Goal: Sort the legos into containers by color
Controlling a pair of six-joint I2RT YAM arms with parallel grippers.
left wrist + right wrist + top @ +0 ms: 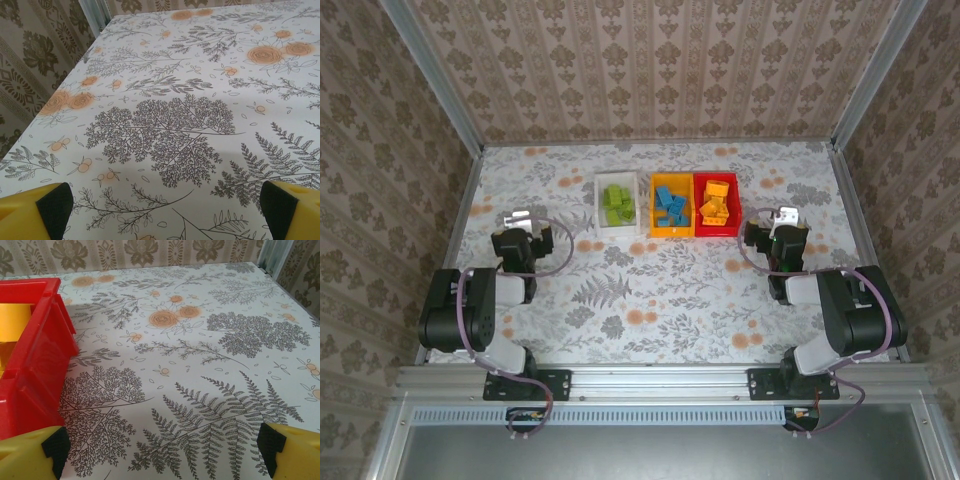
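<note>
Left hand (165,210) and right hand (162,445) gape wide over the bench (650,290). Upper centre: green legos (617,204) in white bin (617,229), blue legos (671,207) in yellow bin (672,233), orange legos (717,203) in red bin (717,233). Sorting looks done; park hands clear.

Floral table (650,300), white bin (599,205), yellow-orange bin (672,234), red bin (717,233), side by side toward the far edge
</note>
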